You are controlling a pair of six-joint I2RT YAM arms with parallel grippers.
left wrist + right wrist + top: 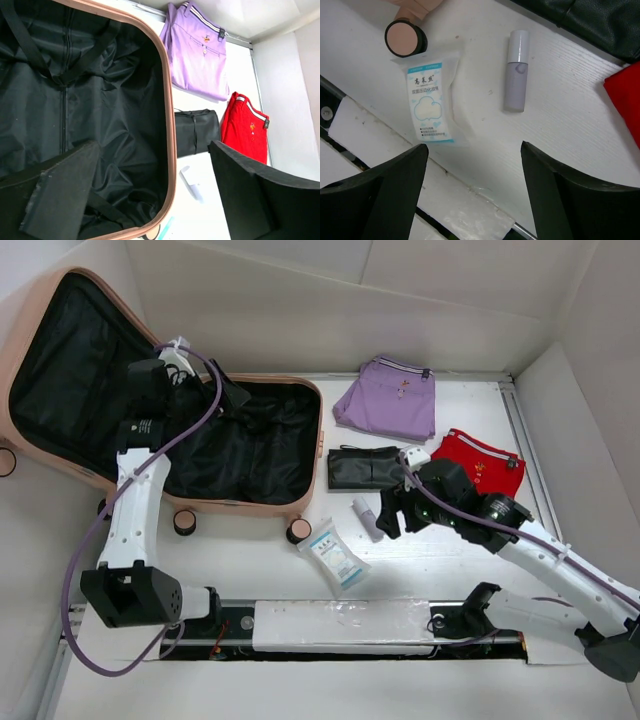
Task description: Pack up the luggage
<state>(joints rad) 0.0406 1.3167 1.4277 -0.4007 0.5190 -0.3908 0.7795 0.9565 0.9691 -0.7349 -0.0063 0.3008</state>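
Luggage (322, 450) lies open at the left of the surface (250, 560), lid propped toward the left. Only black lining and straps show inside; nothing packed that I can see. My left pincer (155, 147) hangs over the lower half, spread wide and empty. My right pincer (473, 147) hovers well above the small items near the front, also spread wide and empty. A lilac bottle (516, 70) lies to one side of its gap and a flat cotton-pad packet (431, 102) to the other, beside a caster wheel (405, 38). I cannot tell which of them I am lined up on; my guess is the bottle. For that, shift sideways until the bottle lies between the fingers. Turn the wrist so the pads cross its narrow body rather than the cap, then descend straight. It looks round, so it may roll if one finger touches first. The packet looks slick and flat, so I would pinch it by an edge. Purple shorts (388, 398), red shorts (482, 458) and a black pouch (365, 468) wait farther back, outside the case.
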